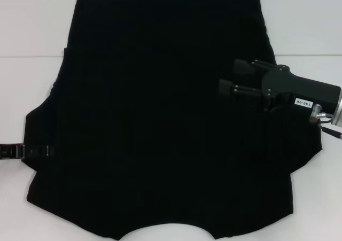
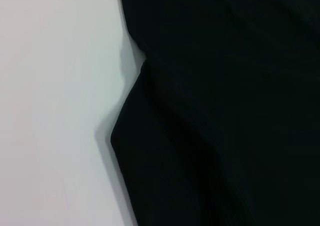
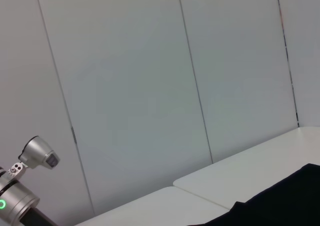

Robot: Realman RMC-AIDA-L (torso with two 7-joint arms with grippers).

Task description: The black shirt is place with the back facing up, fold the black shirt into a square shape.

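Head view: the black shirt [image 1: 160,123] lies spread flat on the white table [image 1: 32,32], filling most of the frame, plain side up, its straight hem toward the top edge and its curved neckline at the bottom centre; a sleeve juts out at the left and another at the right. My right hand [image 1: 231,79] hovers at the right of the frame, over the shirt's right side, its two fingers [image 1: 243,67] pointing left, set slightly apart with nothing between them. My left hand [image 1: 32,151] lies low at the left edge, at the tip of the left sleeve; whether it grips the cloth I cannot tell. Left wrist view: the shirt's wrinkled edge [image 2: 125,116] against bare table [image 2: 50,110]. Right wrist view: a corner of the shirt [image 3: 285,201] at the lower right; grey wall panels [image 3: 150,85] beyond; my other arm's joint [image 3: 30,161] at the lower left.
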